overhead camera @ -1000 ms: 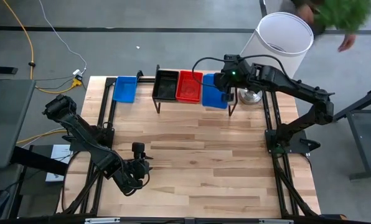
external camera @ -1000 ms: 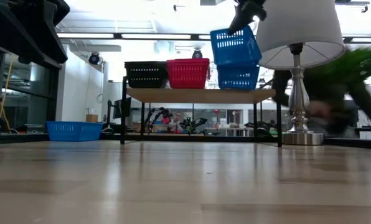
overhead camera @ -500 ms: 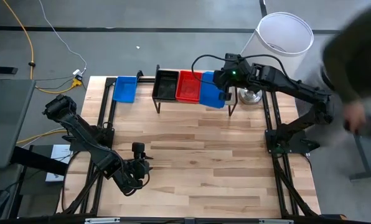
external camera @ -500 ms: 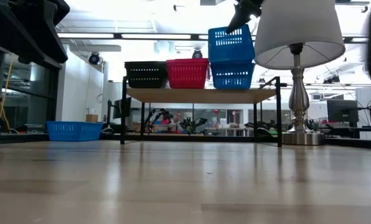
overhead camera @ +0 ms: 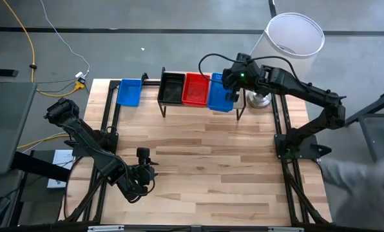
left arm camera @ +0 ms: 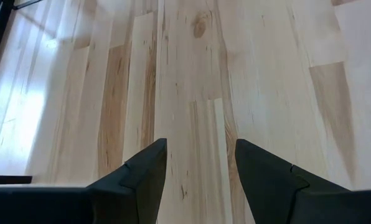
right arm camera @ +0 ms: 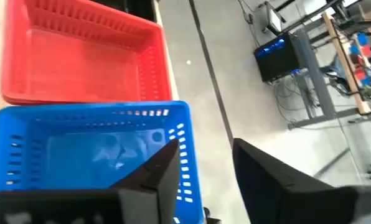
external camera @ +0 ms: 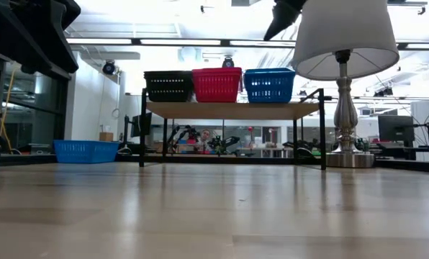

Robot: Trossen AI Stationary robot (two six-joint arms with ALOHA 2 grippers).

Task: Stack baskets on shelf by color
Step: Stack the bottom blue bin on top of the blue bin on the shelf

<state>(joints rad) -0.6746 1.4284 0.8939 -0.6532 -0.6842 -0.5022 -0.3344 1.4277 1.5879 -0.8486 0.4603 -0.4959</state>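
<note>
Shelf [overhead camera: 201,107] stands at the desk's [overhead camera: 205,167] 12 o'clock edge, carrying black basket [overhead camera: 172,87], red basket [overhead camera: 196,89] and blue stack [overhead camera: 221,95] side by side. A lone blue basket [overhead camera: 129,91] lies on the desk at 10 o'clock. Right gripper [overhead camera: 233,87] hovers at the blue stack's rim, fingers [right arm camera: 154,174] apart, gripping nothing. Left gripper [overhead camera: 142,173] waits at 7 o'clock, fingers [left arm camera: 142,177] apart.

A robotics lab or workshop, bare grey concrete floor [overhead camera: 147,26] around the wooden table [overhead camera: 198,161], yellow cable [overhead camera: 28,45] trailing across it, ceiling strip lights [external camera: 178,42] overhead, monitor [right arm camera: 279,56] and workbenches beyond the claw
</note>
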